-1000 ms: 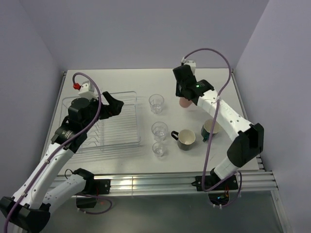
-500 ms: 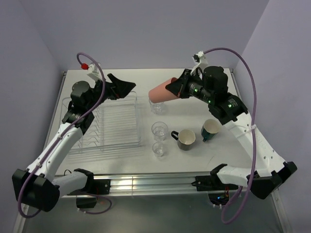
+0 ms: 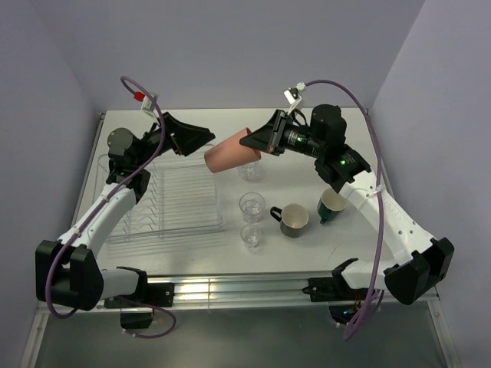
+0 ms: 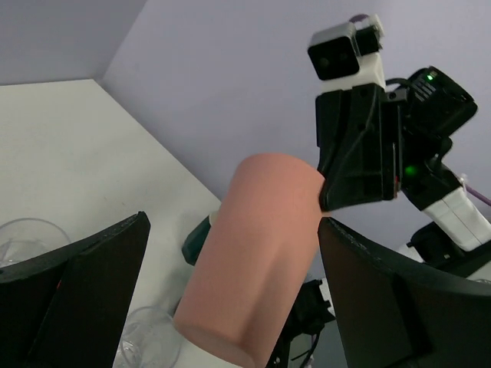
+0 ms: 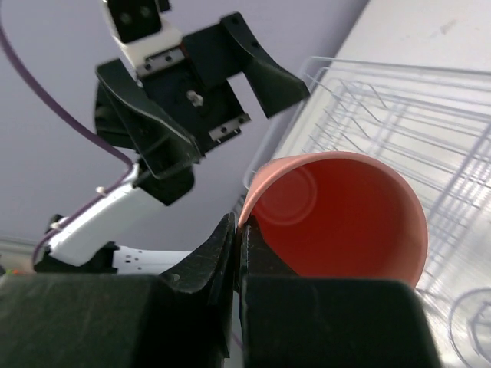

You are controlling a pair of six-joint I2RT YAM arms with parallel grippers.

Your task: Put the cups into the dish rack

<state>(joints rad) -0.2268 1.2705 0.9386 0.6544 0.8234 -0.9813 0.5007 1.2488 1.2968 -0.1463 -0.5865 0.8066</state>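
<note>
Right end effector [image 3: 263,142] pinches cup [image 3: 230,154] by rim. Cup axis horizontal, base toward left end effector [image 3: 201,141], spread wide, just beside. Rack [image 3: 184,203] below.

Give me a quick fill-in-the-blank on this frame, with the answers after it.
The right gripper grips the salmon cup by its ____. The left gripper, facing the cup's base, has its jaws ____. The dish rack holds ____ cups. The number of clear tumblers standing on the table is ____.
Answers: rim; open; no; three.
</note>
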